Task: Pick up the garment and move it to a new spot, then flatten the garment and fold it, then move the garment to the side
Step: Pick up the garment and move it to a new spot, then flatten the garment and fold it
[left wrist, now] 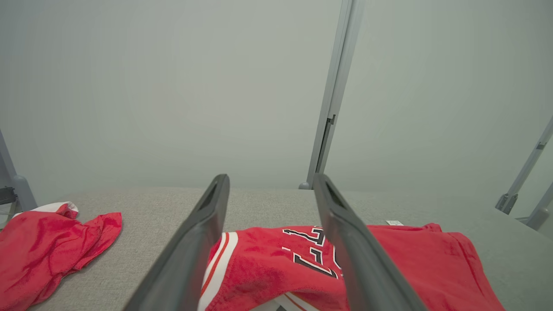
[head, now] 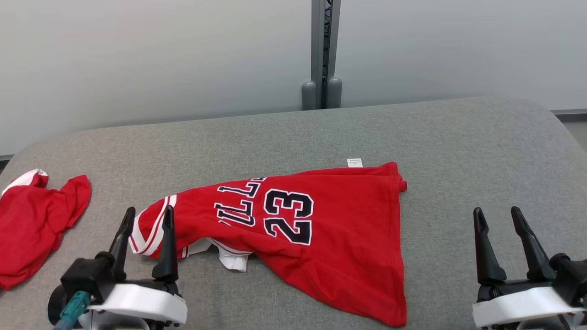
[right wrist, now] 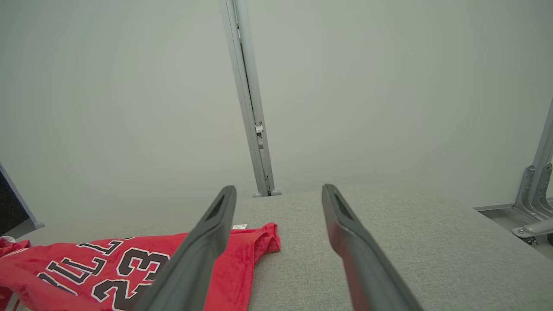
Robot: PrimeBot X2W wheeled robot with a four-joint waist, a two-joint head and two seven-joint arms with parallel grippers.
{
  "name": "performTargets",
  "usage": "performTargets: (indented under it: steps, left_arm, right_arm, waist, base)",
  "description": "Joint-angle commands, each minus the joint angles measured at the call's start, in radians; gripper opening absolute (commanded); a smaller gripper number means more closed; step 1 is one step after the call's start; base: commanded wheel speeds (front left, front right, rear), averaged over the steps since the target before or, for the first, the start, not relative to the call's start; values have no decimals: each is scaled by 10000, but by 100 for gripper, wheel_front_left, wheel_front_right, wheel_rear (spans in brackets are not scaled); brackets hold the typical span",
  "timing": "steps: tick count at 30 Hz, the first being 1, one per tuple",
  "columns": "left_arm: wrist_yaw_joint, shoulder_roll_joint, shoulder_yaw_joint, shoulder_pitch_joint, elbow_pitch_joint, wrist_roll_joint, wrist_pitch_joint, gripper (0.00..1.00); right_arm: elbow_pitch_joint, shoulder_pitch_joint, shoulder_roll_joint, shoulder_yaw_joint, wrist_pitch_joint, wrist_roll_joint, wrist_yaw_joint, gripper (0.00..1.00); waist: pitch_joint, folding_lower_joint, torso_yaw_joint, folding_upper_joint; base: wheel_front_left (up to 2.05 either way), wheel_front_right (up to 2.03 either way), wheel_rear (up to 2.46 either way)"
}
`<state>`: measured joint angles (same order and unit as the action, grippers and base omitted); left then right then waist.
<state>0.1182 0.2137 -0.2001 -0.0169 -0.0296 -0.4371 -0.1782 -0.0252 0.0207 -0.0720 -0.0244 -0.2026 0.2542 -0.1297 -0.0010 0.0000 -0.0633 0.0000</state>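
Observation:
A red jersey, the garment (head: 316, 229), lies partly folded and rumpled on the grey padded table (head: 458, 146), with a dark "23" and white-trimmed edges. Its small white label sticks out at the far edge. My left gripper (head: 147, 214) stands open at the near left, fingertips over the garment's white-striped left end (left wrist: 268, 268), with nothing held. At the near right my right gripper (head: 497, 214) is open over bare table, well to the right of the garment (right wrist: 129, 268).
A second red cloth with white trim (head: 32, 220) lies crumpled at the table's left edge (left wrist: 47, 255). A grey post (head: 323, 55) stands behind the table against a pale wall. Bare table spreads to the right and along the back.

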Motion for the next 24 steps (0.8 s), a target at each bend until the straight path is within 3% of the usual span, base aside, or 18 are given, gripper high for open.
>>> performTargets:
  steps: [1,17,24]
  left_arm:
    - [99,27,-48,142,106,163,-154,100]
    - [192,-5,-524,258,352,508,-276,100]
    - [74,-131,-799,8,474,466,-126,100]
  right_arm:
    - [18,144,-29,88,36,3,-19,100]
    - [-79,301,-56,114,314,125,-19,100]
    - [-1504,-515,-289,-333,1881,455,-19,100]
  waist:
    - [-21,0,27,0]
    - [-18,0,348,0]
    - [197,0,883,0]
  base:
    - [0,0,0]
    - [0,0,0]
    - [0,0,0]
